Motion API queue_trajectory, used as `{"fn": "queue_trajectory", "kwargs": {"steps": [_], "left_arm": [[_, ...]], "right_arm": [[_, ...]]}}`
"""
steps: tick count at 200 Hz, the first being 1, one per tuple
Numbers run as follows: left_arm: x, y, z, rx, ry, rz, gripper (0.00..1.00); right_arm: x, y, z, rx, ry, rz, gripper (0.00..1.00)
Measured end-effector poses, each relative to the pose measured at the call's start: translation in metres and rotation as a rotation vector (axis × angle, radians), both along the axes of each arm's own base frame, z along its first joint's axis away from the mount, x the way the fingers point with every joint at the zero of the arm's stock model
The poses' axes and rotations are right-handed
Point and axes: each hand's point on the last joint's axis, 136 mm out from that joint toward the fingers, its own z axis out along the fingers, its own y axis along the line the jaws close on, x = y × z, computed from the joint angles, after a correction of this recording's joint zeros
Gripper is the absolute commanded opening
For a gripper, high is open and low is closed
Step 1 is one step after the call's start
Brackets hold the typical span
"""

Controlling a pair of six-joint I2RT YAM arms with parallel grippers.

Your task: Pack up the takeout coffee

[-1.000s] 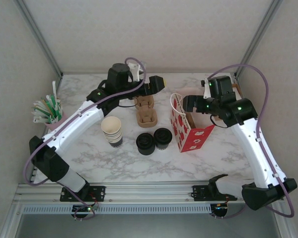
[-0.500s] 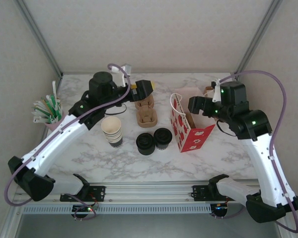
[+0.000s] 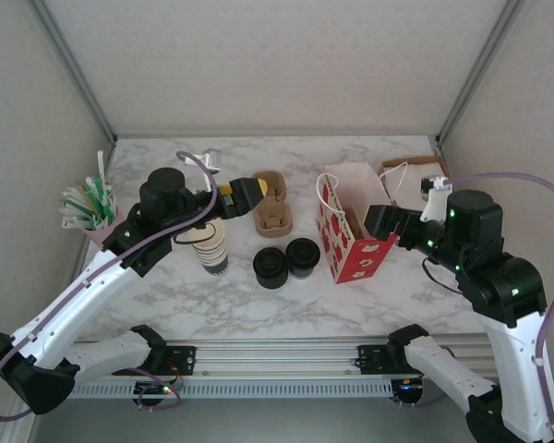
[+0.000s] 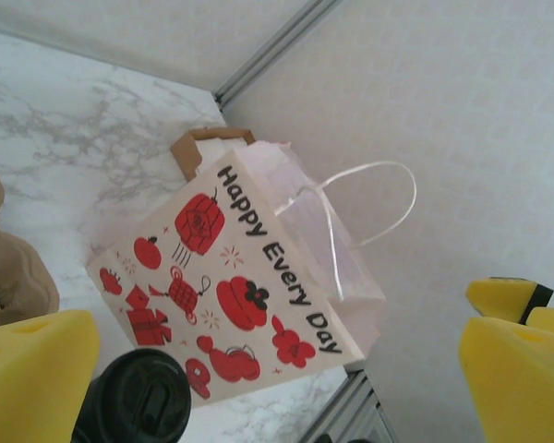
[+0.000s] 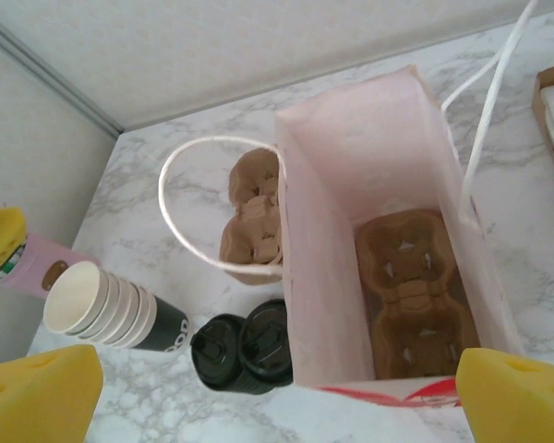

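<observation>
Takeout coffee [image 3: 302,257] upright, just left of gift bag [image 3: 337,235], between left gripper [image 3: 247,191] and right gripper [image 3: 380,222]; both spread, empty.

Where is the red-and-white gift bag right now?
Top view: the gift bag stands open on the table, right of centre, a loose cup carrier to its left and a cardboard box behind it. The right wrist view shows another carrier lying inside.

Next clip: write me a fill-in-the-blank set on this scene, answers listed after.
The pink paper gift bag has a brown pulp cup carrier lying ____ it. Its printed side reads Happy Every ____. The left end effector and the right end effector are both ____, gripping nothing.
Missing words: inside; Day; open.
</observation>
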Motion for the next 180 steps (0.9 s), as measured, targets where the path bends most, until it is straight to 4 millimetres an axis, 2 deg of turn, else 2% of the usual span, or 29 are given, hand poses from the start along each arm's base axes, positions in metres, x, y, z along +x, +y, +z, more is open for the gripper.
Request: {"fn": "queue_trajectory", "kwargs": {"steps": [56,74,149,180], "left_arm": [[-0.010,0.001,-0.040,0.012,0.106,-0.016,1.00],[-0.009,0.001,-0.046,0.017,0.126,-0.013,1.00],[0.012,0.004,-0.057,0.023,0.171,0.084,1.00],[0.018,0.006,-0.062,0.037,0.174,0.112,1.00]], "right_arm": [[-0.018,0.006,-0.046,0.045,0.124,0.032,0.99],[-0.019,0.007,-0.057,0.042,0.152,0.036,0.99],[-0.014,0.015,-0.079,0.071,0.143,0.055,0.99],[-0.013,0.028,-0.084,0.132,0.125,0.111,0.99]]}}
